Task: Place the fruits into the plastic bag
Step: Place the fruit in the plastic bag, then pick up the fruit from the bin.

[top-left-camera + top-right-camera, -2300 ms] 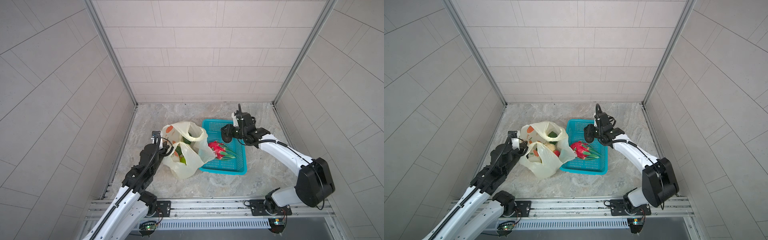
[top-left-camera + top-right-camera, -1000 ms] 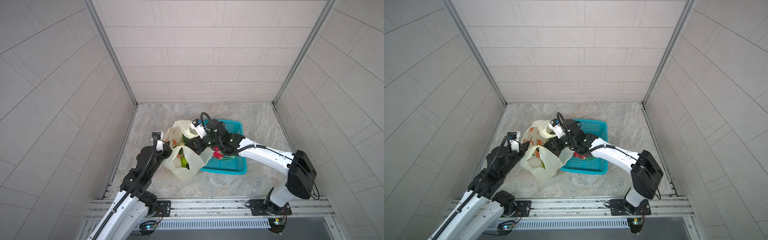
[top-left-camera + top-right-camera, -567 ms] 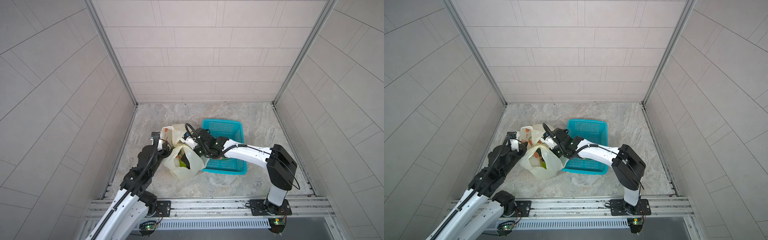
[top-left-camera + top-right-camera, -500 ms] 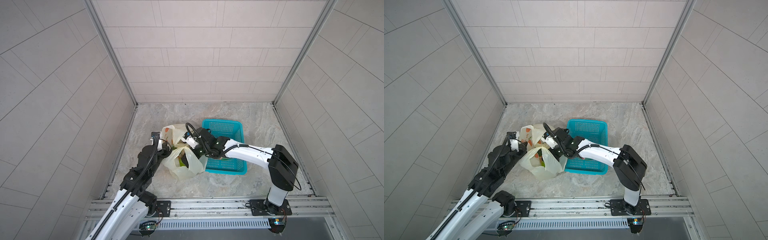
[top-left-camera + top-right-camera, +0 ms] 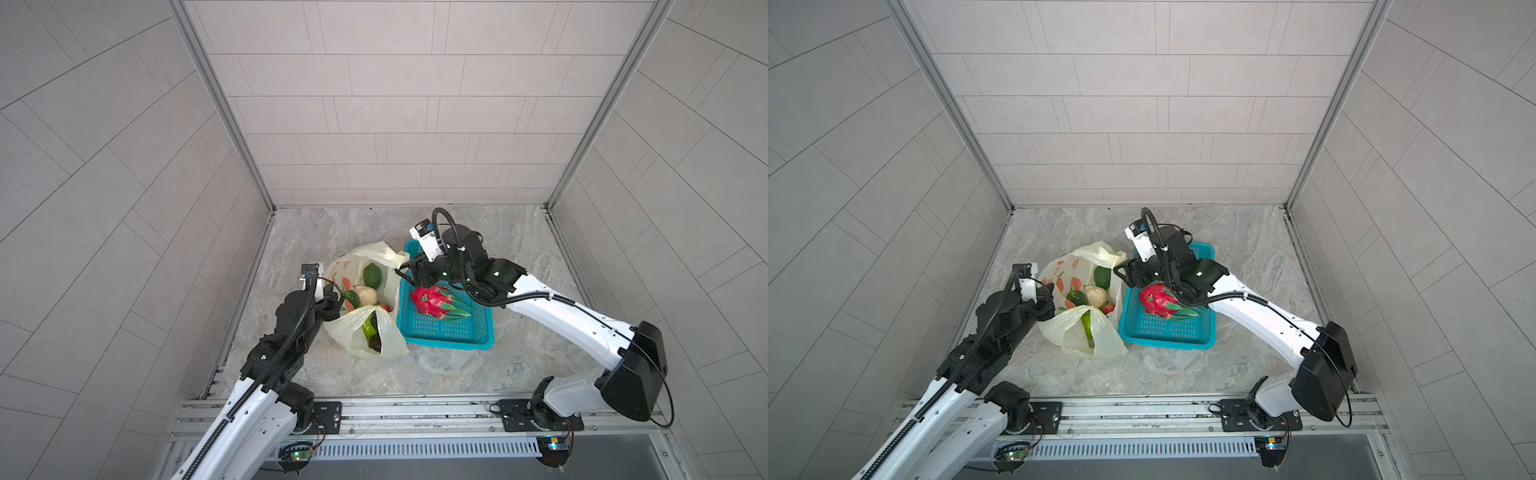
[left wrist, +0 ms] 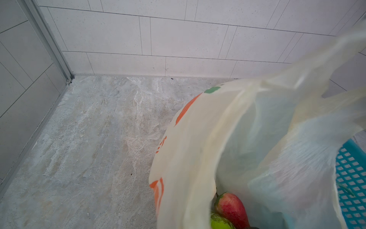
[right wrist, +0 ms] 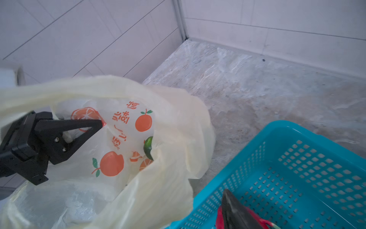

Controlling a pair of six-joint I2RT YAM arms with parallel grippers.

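Finding: red-pink dragon fruit with green scales (image 5: 430,299) lies in teal perforated plastic basket (image 5: 446,343), right of translucent pale-yellow plastic bag (image 5: 390,336) holding green fruits (image 5: 372,274). Bag rim sits clamped in left gripper (image 7: 100,124); right gripper (image 5: 409,274): cannot tell.

Right wrist view: a line of orange-red Chinese characters (image 7: 120,126) is printed on the plastic bag (image 7: 178,123). They are turned and creased and cannot be read with certainty. In both top views the print is too small to read.
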